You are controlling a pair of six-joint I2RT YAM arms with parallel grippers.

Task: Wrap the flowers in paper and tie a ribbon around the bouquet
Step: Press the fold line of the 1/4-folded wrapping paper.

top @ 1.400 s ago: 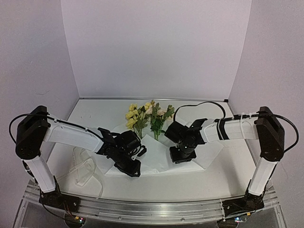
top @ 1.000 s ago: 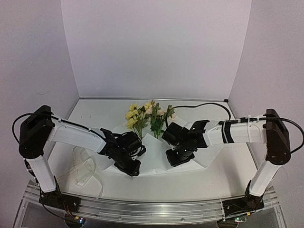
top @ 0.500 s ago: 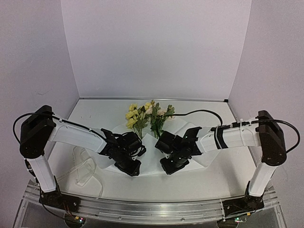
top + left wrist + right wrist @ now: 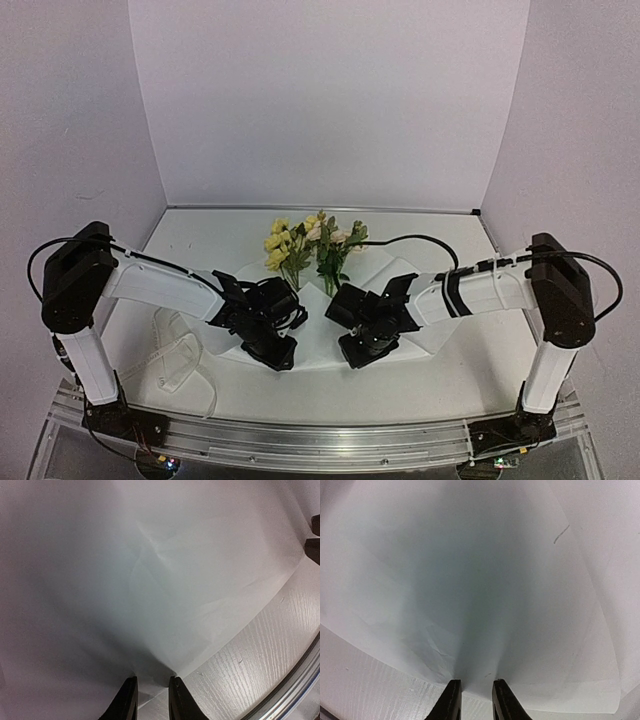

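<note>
One bunch of flowers [image 4: 310, 245] lies toward the far middle of the surface [image 4: 200, 240], its long axis running near to far; the yellow and cream blooms point at the back wall [image 4: 330, 100] and the thin green stems point toward the arms' bases; the stems rest on the paper [image 4: 318, 335], a broad white sheet spread left to right, much wider than the bunch.

The left pincer [image 4: 275, 352] sits at the sheet's near edge, left of the stems, and the right pincer [image 4: 360, 350] at the same edge, right of them; the two are close together, the flowers just beyond and between them. In each wrist view the dark fingers stand a narrow way apart with the paper's edge puckered up into the gap; neither pincer is clamped on the paper yet.

The ribbon [image 4: 175, 355] lies loose in loops beside the left arm, apart from the sheet; the surface is white with a faint wood grain, walled in pale lilac on three sides.
</note>
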